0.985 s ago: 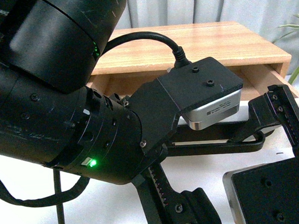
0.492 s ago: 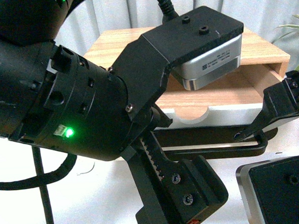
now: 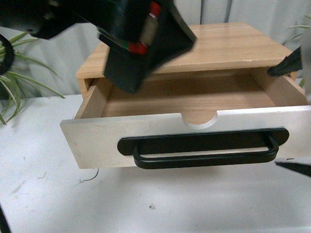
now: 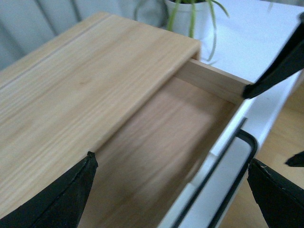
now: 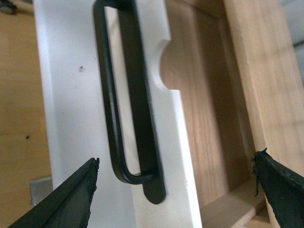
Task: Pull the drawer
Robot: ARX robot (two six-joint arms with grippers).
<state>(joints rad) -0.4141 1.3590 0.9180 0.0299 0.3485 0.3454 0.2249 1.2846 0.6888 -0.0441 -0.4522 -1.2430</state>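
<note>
**Drawer: Handling Properties and End Effector Status**

**Location.** A light-wood cabinet (image 3: 230, 43) rests at the far middle of the white table (image 3: 39, 208). The drawer (image 3: 94, 146) is drawn well out of the cabinet toward the near side. Its white front stands clear of the cabinet and its wooden interior is exposed.

**Handling.** The drawer is judged rigid and fairly light. Thin wooden walls are visible, and no contents are seen in the exposed part of the interior. Low sliding resistance is to be expected. Because the front is wide, binding may occur if the pull is applied off-centre. The painted front appears smooth and offers no purchase, so it should not be pinched.

**Point of hold.** Hold is best taken on the black bar handle (image 3: 205, 156), which runs across the middle of the front. A gap is left behind the bar, and a finger can be passed into it. A grip at mid-bar, directly below the semicircular notch (image 3: 200, 120), is recommended so that the load is shared evenly.

**End effectors.**
- **Left end effector** (image 4: 171, 160): it is spread wide and nothing is held. It is positioned above the open drawer and the cabinet top, and no contact is seen.
- **Right end effector** (image 5: 175, 157): it is likewise spread wide and empty. It is placed at the right end of the drawer. The handle and front are framed between its fingers, without visible contact.
</note>
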